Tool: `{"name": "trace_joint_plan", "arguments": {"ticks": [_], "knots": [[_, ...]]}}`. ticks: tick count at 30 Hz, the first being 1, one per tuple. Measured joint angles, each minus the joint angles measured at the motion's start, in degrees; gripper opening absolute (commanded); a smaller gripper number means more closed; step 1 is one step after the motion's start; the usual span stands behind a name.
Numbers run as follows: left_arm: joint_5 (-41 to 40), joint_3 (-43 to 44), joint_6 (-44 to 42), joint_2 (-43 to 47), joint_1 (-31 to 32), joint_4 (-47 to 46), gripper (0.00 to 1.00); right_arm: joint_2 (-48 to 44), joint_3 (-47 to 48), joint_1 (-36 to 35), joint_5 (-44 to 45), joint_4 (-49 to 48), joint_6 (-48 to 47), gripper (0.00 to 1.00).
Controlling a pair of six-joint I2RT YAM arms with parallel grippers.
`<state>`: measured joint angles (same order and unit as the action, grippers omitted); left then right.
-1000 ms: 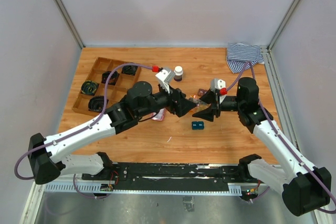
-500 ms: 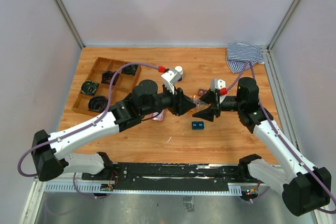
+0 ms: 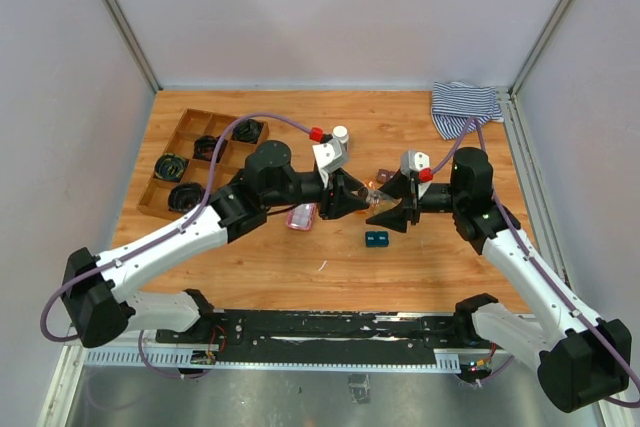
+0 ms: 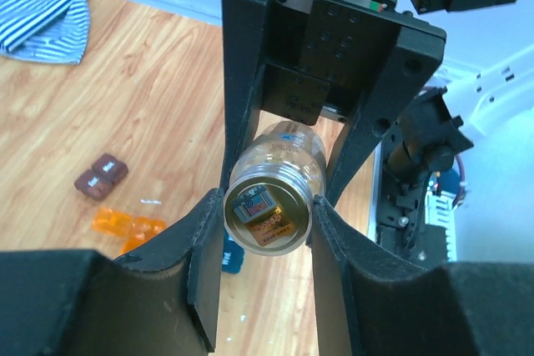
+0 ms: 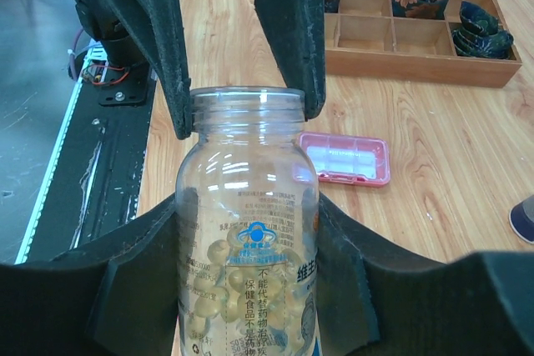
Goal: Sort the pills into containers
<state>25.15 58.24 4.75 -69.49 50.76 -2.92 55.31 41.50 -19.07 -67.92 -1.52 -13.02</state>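
Observation:
My right gripper (image 3: pixel 386 200) (image 5: pixel 249 231) is shut on the body of a clear bottle (image 5: pixel 248 231) (image 3: pixel 373 193) of pale yellow pills, held level above the table. The bottle's mouth (image 4: pixel 267 210) has no cap, and my left gripper (image 3: pixel 360 197) (image 4: pixel 267 214) is shut on its threaded neck, both fingers touching. Of the containers, a pink case (image 3: pixel 302 217) (image 5: pixel 345 158) lies under the left arm and a teal one (image 3: pixel 377 239) below the grippers. An orange case (image 4: pixel 127 227) and a brown case (image 4: pixel 101 174) lie near them.
A wooden tray (image 3: pixel 205 115) (image 5: pixel 417 68) with black coils stands at the far left. A small white-capped bottle (image 3: pixel 341 132) stands behind the left wrist. A striped cloth (image 3: pixel 465 105) (image 4: pixel 42 10) lies in the far right corner.
My left gripper has closed onto the bottle's neck. The right arm and the bottle have stayed still.

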Motion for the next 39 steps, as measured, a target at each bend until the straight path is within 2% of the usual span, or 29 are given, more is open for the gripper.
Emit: {"name": "trace_joint_plan", "arguments": {"ticks": [3, 5, 6, 7, 9, 11, 12, 16, 20, 23, 25, 27, 32, 36, 39], "knots": [[5.7, 0.5, -6.1, -1.3, -1.9, -0.4, 0.09, 0.0, 0.0, 0.0, 0.1, 0.0, -0.1, 0.01], [9.0, 1.8, -9.5, -2.6, -2.9, 0.2, 0.2, 0.0, 0.0, 0.0, 0.6, -0.1, -0.3, 0.0], [10.1, 2.5, -10.6, -3.1, -3.3, 0.5, 0.32, 0.0, 0.0, 0.0, 0.9, -0.2, -0.3, 0.01], [11.2, 3.2, -11.4, -3.8, -3.7, 0.7, 0.5, 0.0, 0.0, 0.0, 1.2, -0.3, -0.4, 0.01], [12.0, 3.6, -11.7, -4.4, -4.2, 0.5, 0.77, 0.0, 0.0, 0.1, 1.8, -0.6, -0.5, 0.01], [11.9, 2.9, -10.5, -3.9, -4.2, -1.5, 0.96, 0.0, 0.0, 0.1, 1.6, -0.6, -0.4, 0.01], [11.2, 1.9, -9.5, -3.1, -4.1, -3.3, 0.99, 0.0, 0.0, 0.1, 1.5, -0.6, -0.4, 0.01], [6.3, -4.8, -2.9, 3.9, -4.1, -11.0, 0.99, 0.0, 0.0, 0.1, 1.5, -0.6, -0.4, 0.0], [3.2, -6.2, 4.9, 8.9, -4.2, -15.3, 0.99, 0.0, 0.0, 0.1, 1.5, -0.6, -0.4, 0.01], [1.7, -7.4, 12.7, 11.3, -4.2, -19.6, 0.94, 0.0, 0.0, 0.1, 1.5, -0.6, -0.3, 0.01], [0.8, -9.0, 18.5, 12.3, -4.2, -21.4, 0.85, 0.0, 0.0, 0.1, 1.5, -0.6, -0.3, 0.01], [-0.2, -10.2, 22.8, 12.3, -4.2, -22.1, 0.84, 0.0, 0.0, 0.1, 1.5, -0.6, -0.3, 0.01], [-11.6, -10.8, 24.8, 11.3, -0.3, -15.8, 0.85, 0.0, 0.0, 0.1, 1.5, -0.6, -0.3, 0.01], [-20.5, -6.5, 22.5, 7.6, 4.3, -7.4, 0.85, 0.0, 0.0, 0.1, 1.5, -0.6, -0.3, 0.0], [-24.2, -3.5, 21.5, 5.4, 4.7, -3.6, 0.84, 0.0, 0.0, 0.1, 1.5, -0.6, -0.3, 0.01]]}}
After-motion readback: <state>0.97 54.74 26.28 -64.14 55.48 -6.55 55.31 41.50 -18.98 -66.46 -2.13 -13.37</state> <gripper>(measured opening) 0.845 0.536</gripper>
